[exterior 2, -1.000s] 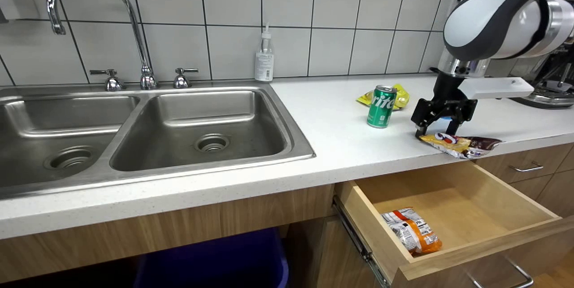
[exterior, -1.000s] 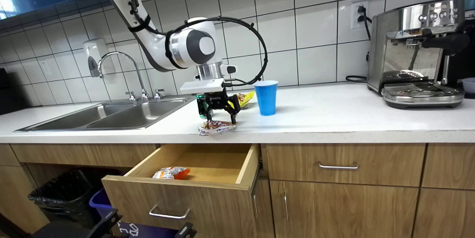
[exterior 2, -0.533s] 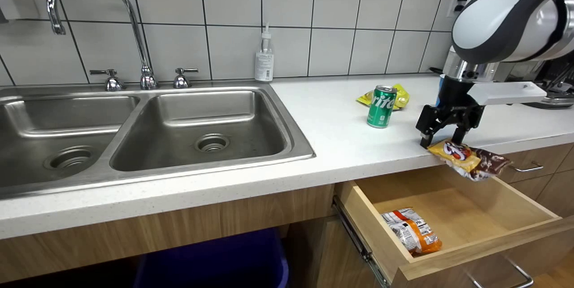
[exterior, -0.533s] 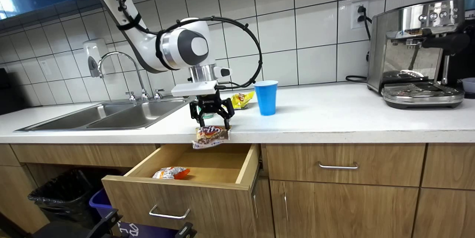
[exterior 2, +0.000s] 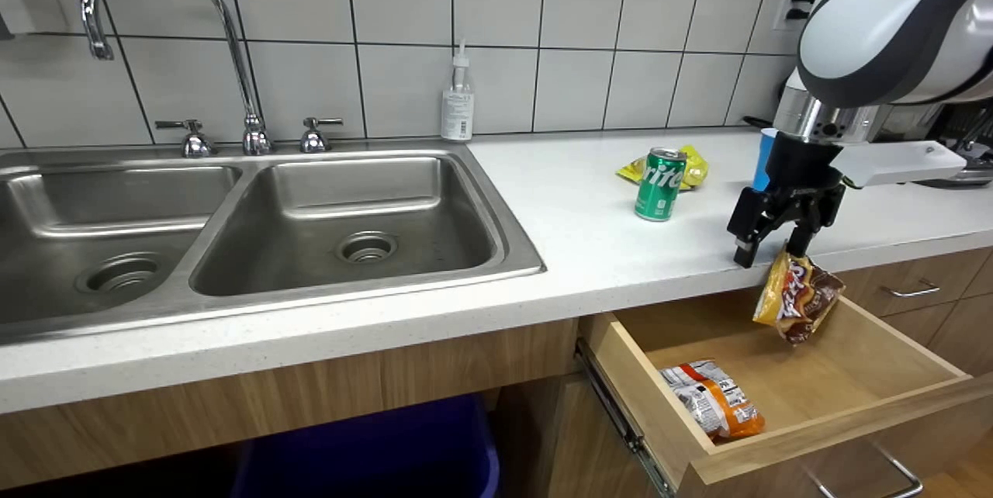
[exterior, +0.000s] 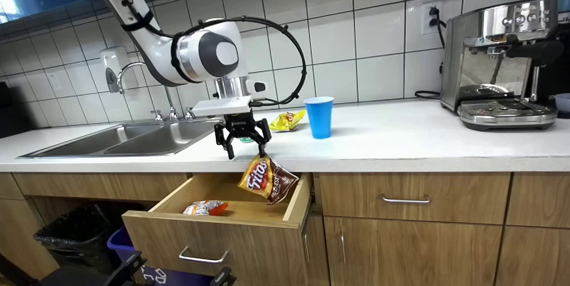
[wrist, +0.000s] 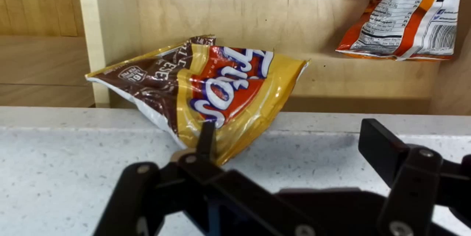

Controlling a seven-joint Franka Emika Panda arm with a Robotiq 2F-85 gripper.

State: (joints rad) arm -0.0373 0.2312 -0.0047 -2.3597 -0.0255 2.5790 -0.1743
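A yellow and brown Fritos bag [wrist: 235,78] tilts downward just beyond the counter's front edge, partly above the pulled-out drawer [exterior: 249,241]. My gripper [wrist: 289,133] stands open with a wide gap, its fingers pointing down near that edge. In the wrist view, the bag's upper corner lies at the left finger, and the right finger is apart from it. Whether that corner still clings to the finger or is slipping off, I cannot tell. In both exterior views, the bag [exterior 2: 795,296] [exterior: 267,179] dangles below a single fingertip of the gripper [exterior 2: 770,254] [exterior: 246,155].
Inside the drawer lies an orange and silver snack bag [exterior 2: 717,401]. On the counter are a green can [exterior 2: 659,186], a yellow bag [exterior: 288,121] and a blue cup [exterior: 319,118]. A steel sink [exterior 2: 496,250] and a coffee machine [exterior: 498,67] flank them.
The arm has moved from over the counter toward the drawer. The Fritos bag, earlier spanning both fingertips, has swung down and now hangs below one finger over the drawer.
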